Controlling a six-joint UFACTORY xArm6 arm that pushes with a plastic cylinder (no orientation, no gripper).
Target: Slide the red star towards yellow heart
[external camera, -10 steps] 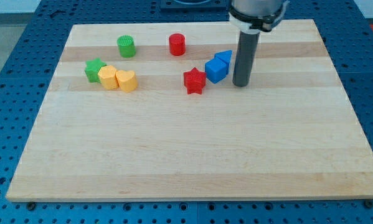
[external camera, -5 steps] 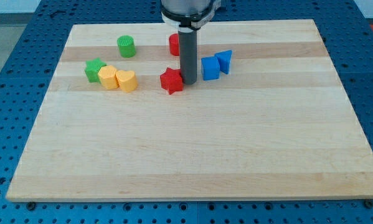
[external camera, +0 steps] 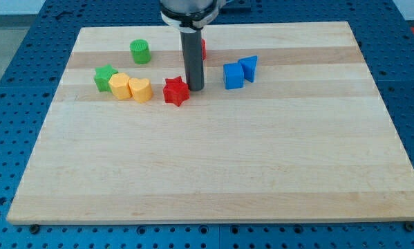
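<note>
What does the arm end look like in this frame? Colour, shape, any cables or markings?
A straight, smooth, dark grey cylindrical rod, ending in my tip. It hangs from a wider round mount at the view's top: a black collar with a lighter silver-grey ring under it. No cables, labels or markings are visible; the rest of the arm is out of frame.

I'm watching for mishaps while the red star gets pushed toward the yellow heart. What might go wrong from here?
My tip sits at the red star's right edge, slightly toward the view's top, so an off-centre push may spin or deflect it. Pushing too far could ram the yellow heart into the other yellow block and the green star beside it.
</note>
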